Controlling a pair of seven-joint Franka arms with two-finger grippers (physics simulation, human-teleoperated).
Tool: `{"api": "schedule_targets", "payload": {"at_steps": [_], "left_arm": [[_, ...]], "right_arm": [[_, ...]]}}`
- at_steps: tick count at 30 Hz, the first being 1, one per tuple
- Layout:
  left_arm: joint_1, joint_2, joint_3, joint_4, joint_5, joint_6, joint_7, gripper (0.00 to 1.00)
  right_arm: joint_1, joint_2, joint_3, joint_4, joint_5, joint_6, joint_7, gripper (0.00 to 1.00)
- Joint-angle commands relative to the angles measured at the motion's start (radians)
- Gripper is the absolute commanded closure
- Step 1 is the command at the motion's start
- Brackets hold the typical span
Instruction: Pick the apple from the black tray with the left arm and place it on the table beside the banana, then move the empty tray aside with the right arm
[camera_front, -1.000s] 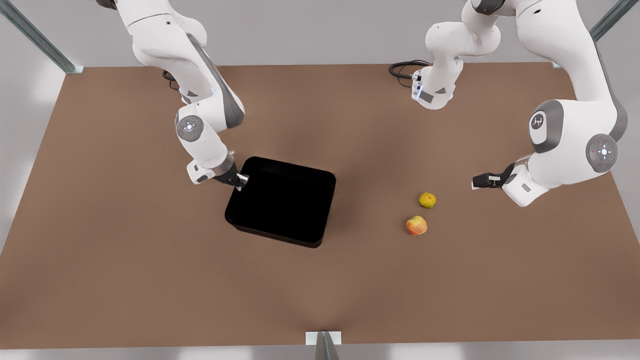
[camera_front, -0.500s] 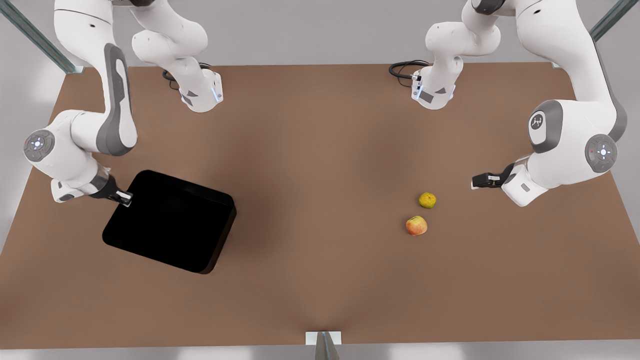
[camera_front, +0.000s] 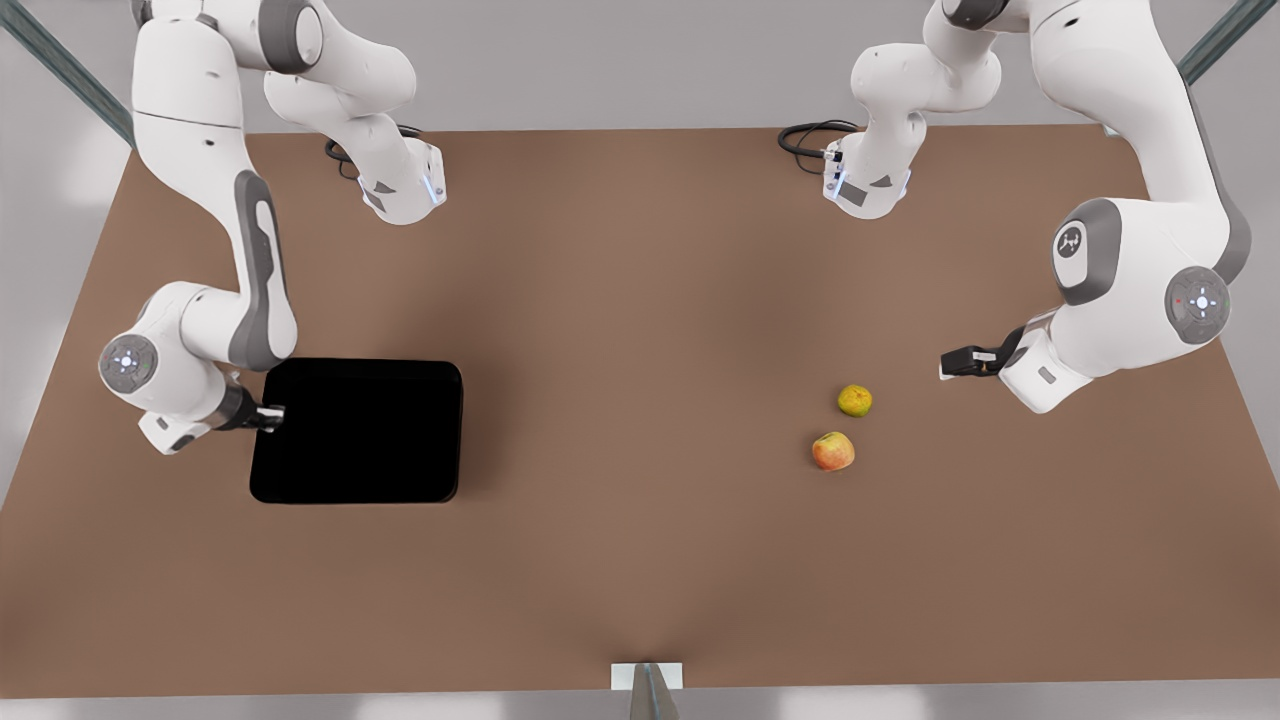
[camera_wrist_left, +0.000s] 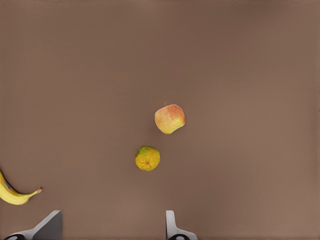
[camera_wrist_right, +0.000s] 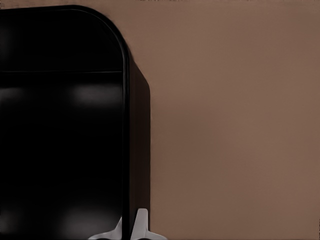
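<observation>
Black tray (camera_front: 356, 432) is lying empty while I am keeping my right pincer (camera_front: 272, 416) clamped on its rim and my left pincer (camera_front: 948, 365) spread open above the apple (camera_front: 833, 451).

Right gripper (camera_front: 272, 413) clamped on rim, left gripper (camera_front: 945, 367) spread wide, hovering

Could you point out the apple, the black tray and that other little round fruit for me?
apple (camera_front: 833, 451), front view, the middle of its red-and-yellow skin.
black tray (camera_front: 357, 487), front view, the near rim, away from the gripper.
yellow-green round fruit (camera_front: 855, 400), front view, the centre of its top.
</observation>
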Motion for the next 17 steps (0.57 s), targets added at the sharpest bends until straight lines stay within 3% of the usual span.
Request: {"api": "schedule_targets", "payload": {"at_steps": [1,2,3,5,7,8,10,11,17], "left_arm": [[0.000,-0.001,0.000,0.001,0.001,-0.001,-0.017,0.00],[0.000,-0.001,0.000,0.001,0.001,-0.001,-0.017,0.00],[0.000,-0.001,0.000,0.001,0.001,-0.001,-0.017,0.00],[0.000,-0.001,-0.002,0.001,0.001,-0.001,-0.019,0.00],[0.000,-0.001,-0.002,0.001,0.001,-0.003,-0.020,0.00],[-0.001,-0.001,-0.002,0.001,0.001,-0.003,-0.022,0.00],[-0.001,-0.001,-0.002,-0.001,0.001,-0.003,-0.022,0.00],[0.000,-0.003,-0.002,-0.001,0.001,-0.005,-0.022,0.00],[-0.006,-0.009,-0.017,0.001,0.002,-0.005,-0.048,0.00]], "right_arm": [[0.000,0.009,0.003,0.006,0.002,0.027,-0.237,0.83],[0.000,0.015,0.004,0.011,0.015,0.027,-0.237,0.66],[0.000,0.015,0.006,0.015,0.017,0.027,-0.237,0.41],[0.001,0.012,0.006,0.042,0.038,0.015,-0.237,0.18],[0.009,-0.025,0.018,0.124,0.080,-0.100,-0.228,0.02],[0.009,-0.043,0.033,0.182,0.084,-0.189,-0.221,0.01],[0.011,-0.062,0.145,0.459,0.078,-0.522,0.023,0.00],[0.011,-0.063,0.211,0.520,0.075,-0.545,0.112,0.00],[0.011,-0.065,0.214,0.580,0.083,-0.633,0.209,0.00]]}}
